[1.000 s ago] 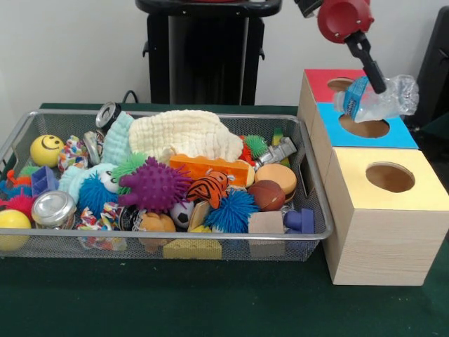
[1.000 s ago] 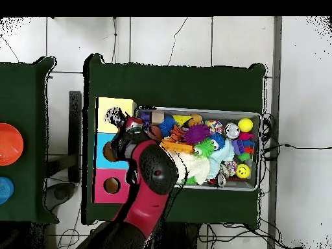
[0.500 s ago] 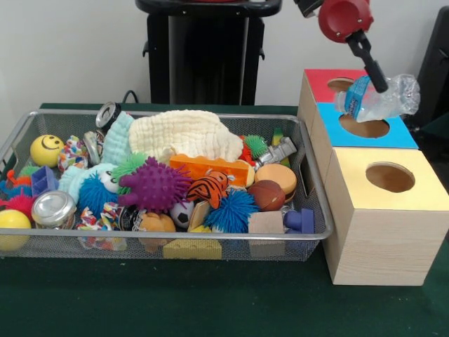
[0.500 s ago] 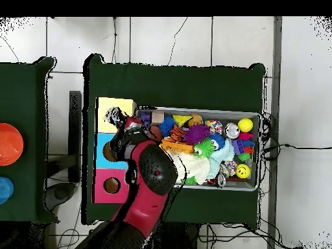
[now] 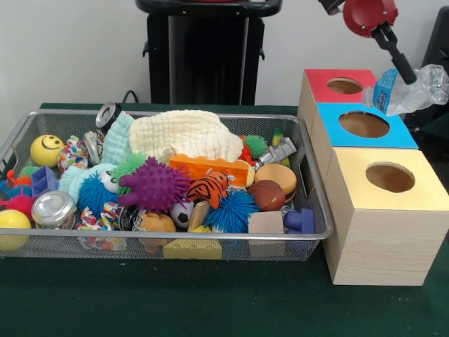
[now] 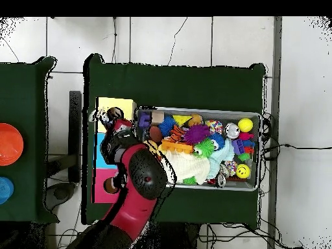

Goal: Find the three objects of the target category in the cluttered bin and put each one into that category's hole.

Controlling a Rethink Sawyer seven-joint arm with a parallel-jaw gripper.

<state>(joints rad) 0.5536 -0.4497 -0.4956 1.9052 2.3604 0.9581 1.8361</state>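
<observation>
Your gripper (image 5: 400,62) is up at the right, above the boxes, fingers pinching a crushed clear bottle (image 5: 414,90). The dark fingers (image 5: 394,53) slant down across the bottle's blue-label end; the clear body sticks out to the right of them, lying roughly sideways.

The bottle hangs in the air over the right edge of the blue box (image 5: 365,125), clear of its hole (image 5: 363,124), touching nothing but the fingers.

The label (image 5: 384,90) is blue with pale marks; no writing you could read.

From overhead the red arm (image 6: 139,188) covers most of the blue box, and the bottle cannot be made out there.

Three boxes stand in a row beside the bin (image 5: 309,175): the red box (image 5: 330,84) farthest back, blue in the middle, the yellow box (image 5: 389,193) nearest. Each has a round hole on top, all open.

The bin is heaped:
- cream cloth (image 5: 186,133)
- purple spiky ball (image 5: 156,184)
- blue spiky ball (image 5: 231,208)
- tiger toy (image 5: 208,187)
- orange block (image 5: 210,166)
- smiley ball (image 5: 46,149)
- silver can (image 5: 53,208)

Nothing sits between the bottle and the boxes below.
</observation>
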